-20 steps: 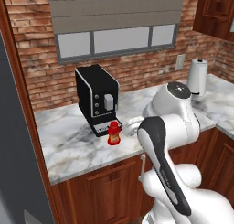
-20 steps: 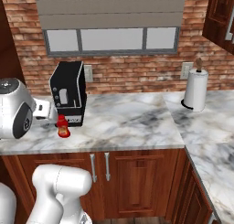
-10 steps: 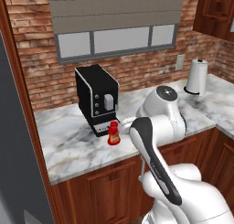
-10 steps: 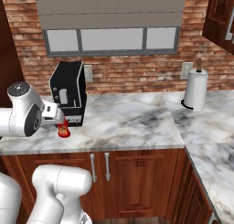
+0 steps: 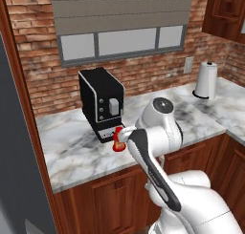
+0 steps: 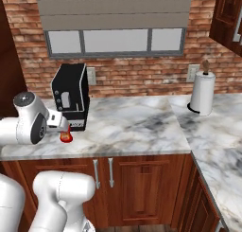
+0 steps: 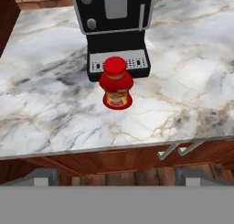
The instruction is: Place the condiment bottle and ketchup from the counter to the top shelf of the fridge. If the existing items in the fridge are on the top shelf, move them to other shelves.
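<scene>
On counter, left base view: ketchup (image 5: 117, 141) upright on marble counter (image 5: 72, 147) just in front of black coffee machine (image 5: 101, 104); arm's white housing covers its right side.
Right base view: ketchup (image 6: 65, 136) at 7 o'clock of coffee machine (image 6: 71, 96); paper towel roll (image 6: 201, 93) well apart at 3 o'clock.
Hand view: ketchup (image 7: 116, 83) centred, just in front of machine's drip tray (image 7: 119, 62) edge; counter (image 7: 192, 95) rim below.
Gripper (image 7: 116, 177): fingers spread wide, released, grasping nothing; ketchup at 12 o'clock, apart from tips.
</scene>
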